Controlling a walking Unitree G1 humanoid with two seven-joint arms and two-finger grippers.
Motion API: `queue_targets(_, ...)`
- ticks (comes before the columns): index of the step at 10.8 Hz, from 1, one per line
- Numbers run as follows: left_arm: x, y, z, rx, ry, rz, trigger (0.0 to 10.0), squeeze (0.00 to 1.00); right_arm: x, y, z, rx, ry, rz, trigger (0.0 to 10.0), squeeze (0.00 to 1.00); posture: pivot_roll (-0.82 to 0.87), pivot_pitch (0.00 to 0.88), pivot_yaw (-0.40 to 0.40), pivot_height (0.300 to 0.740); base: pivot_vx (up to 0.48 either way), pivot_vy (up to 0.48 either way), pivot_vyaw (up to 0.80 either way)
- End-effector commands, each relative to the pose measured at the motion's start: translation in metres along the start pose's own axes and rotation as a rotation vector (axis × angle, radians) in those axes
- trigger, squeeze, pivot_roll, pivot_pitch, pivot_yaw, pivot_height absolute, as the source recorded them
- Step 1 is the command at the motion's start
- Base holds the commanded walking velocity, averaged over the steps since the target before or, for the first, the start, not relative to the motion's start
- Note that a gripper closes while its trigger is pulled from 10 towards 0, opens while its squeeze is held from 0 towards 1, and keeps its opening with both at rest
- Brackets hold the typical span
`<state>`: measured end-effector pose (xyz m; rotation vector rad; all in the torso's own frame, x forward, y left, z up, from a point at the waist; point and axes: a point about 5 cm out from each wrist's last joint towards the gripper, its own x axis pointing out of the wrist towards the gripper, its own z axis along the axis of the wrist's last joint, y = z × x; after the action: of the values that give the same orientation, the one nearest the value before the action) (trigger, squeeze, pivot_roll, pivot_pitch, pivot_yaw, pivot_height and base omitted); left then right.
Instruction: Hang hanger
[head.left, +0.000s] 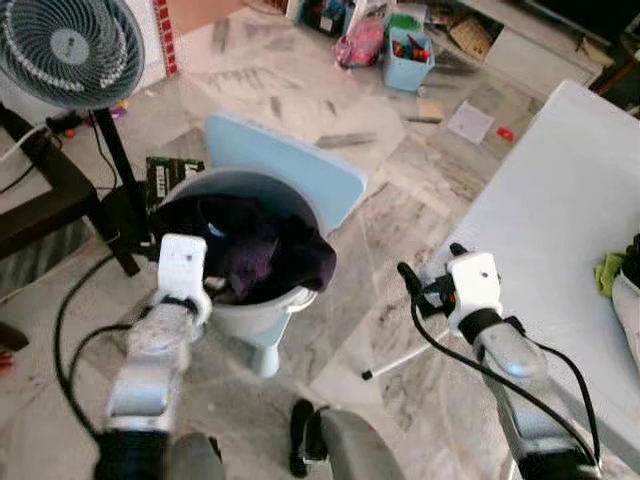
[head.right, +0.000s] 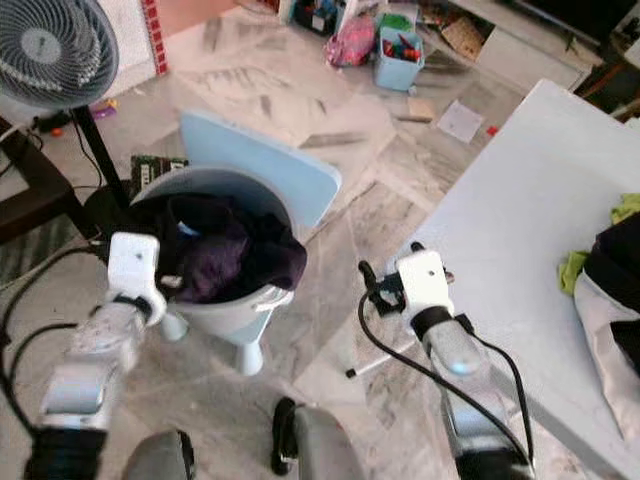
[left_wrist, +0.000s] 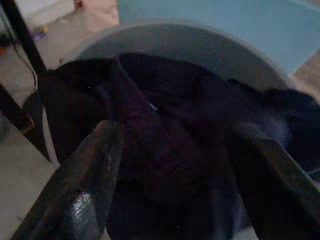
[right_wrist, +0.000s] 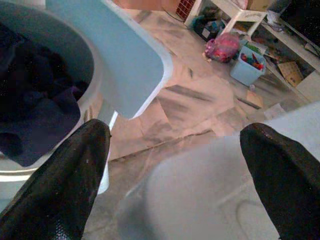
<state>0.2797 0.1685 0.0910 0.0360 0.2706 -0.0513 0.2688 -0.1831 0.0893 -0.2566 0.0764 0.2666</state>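
We find the left end effector (left_wrist: 165, 175) poised just over the round grey plastic laundry basket (head.left: 262, 300), its fingers (left_wrist: 90, 170) spread apart above the heap of dark purple and black clothes (head.left: 255, 255), presumably so that it can reach in. The right end effector (right_wrist: 170, 170) hangs at the corner of the white bench (head.left: 560, 210), fingers likewise apart and holding nothing; we judge it is kept free to receive a garment. A small pale blue plastic table or chair stands under and behind the basket, leaving its mouth accessible. We cannot identify a hanger with certainty; the thin white rod (head.left: 400, 360) between basket and bench is a leg of the bench.
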Motion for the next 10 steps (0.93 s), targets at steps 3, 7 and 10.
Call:
queue_targets(3, -0.008, -0.023, -0.011, -0.039, 0.061, -0.061, 10.0, 0.0, 0.0, -0.001, -0.004, -0.002, 0.01, -0.013, 10.0, 0.0, -0.05, 0.158, -0.159, 0.74, 0.0, 0.0, 0.0)
queue_targets(7, 0.002, -0.021, -0.01, 0.009, 0.135, -0.088, 10.0, 1.0, 0.001, 0.001, -0.005, 0.0, 0.006, -0.016, 10.0, 0.0, -0.05, 0.158, -0.154, 0.74, 0.0, 0.0, 0.0)
queue_targets(10, 0.01, -0.037, -0.007, -0.162, 0.211, -0.158, 10.0, 1.0, 0.004, 0.005, -0.004, -0.001, 0.0, -0.014, 10.0, 0.0, -0.05, 0.157, -0.142, 0.74, 0.0, 0.0, 0.0)
